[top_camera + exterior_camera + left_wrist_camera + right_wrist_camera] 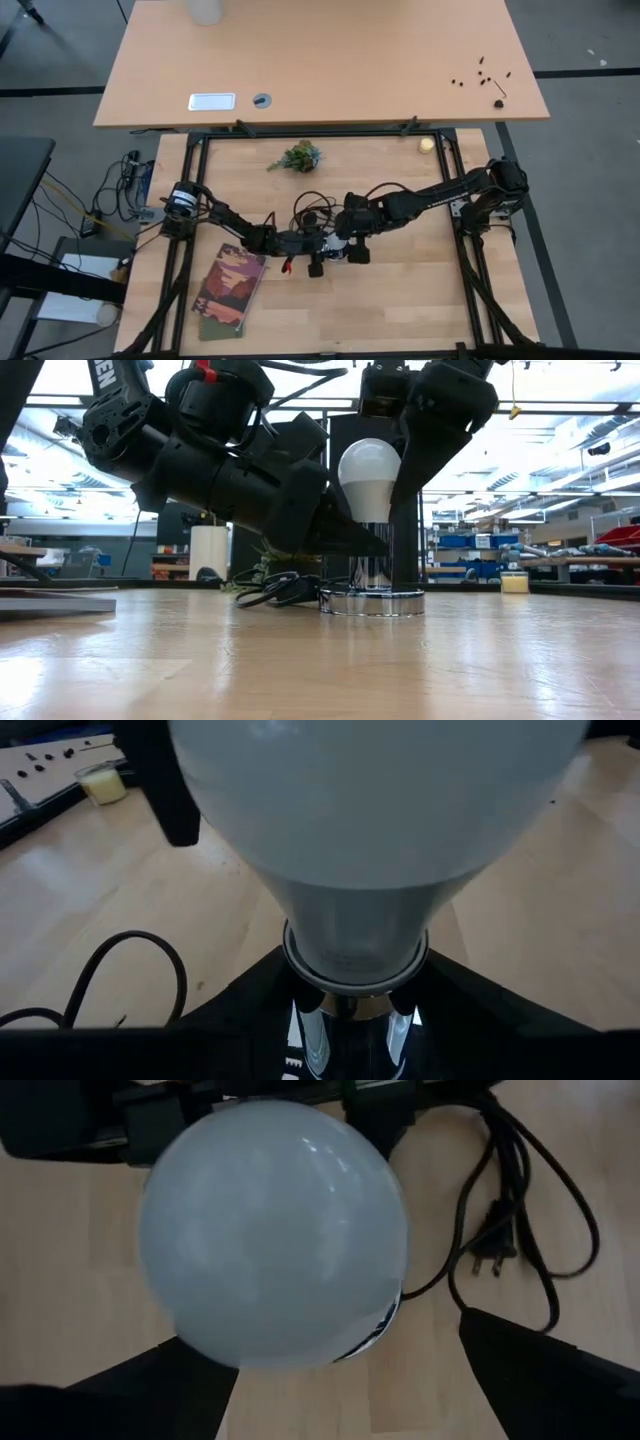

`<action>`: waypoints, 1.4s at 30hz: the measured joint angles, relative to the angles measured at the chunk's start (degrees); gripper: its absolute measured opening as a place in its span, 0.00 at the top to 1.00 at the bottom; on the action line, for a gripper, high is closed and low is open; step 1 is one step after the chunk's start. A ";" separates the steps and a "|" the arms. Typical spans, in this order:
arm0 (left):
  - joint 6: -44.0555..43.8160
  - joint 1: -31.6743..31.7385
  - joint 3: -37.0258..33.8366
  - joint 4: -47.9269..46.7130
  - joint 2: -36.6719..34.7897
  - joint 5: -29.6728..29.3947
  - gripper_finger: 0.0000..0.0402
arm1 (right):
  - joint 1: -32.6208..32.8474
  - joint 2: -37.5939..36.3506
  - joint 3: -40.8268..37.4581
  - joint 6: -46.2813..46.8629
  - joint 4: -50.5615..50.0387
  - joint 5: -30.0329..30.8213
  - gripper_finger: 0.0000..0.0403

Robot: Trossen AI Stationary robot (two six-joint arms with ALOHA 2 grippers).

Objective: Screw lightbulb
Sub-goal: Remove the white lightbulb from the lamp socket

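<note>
The lightbulb (369,478) stood upright in its socket (371,573) at worktop centre, left gripper (350,1020) clamping the socket stem from nine o'clock, right gripper (340,1370) jaws wide above it — likely mid-screwing, with regripping and twisting next.

i'm seeing the lightbulb (369,478) looking frosted matt white above a mirror-shiny chromed metal socket (372,598) on the smooth pale wooden table (300,660).
</note>
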 joint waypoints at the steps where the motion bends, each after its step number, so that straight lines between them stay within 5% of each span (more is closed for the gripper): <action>1: 0.01 0.00 0.00 0.00 0.00 -0.16 0.52 | 0.25 -0.10 0.00 1.35 -0.13 0.55 0.07; 15: -3.68 0.00 0.00 -0.47 0.02 -2.58 0.52 | 5.54 1.05 5.47 15.97 -3.12 10.25 0.07; 28: -4.74 -0.24 0.00 -0.53 0.02 -2.74 0.52 | 5.56 0.92 8.63 17.13 -11.01 6.90 0.07; 42: -5.56 -0.27 0.00 0.11 0.07 -2.73 0.52 | 3.11 5.14 9.49 11.41 -4.14 5.07 0.07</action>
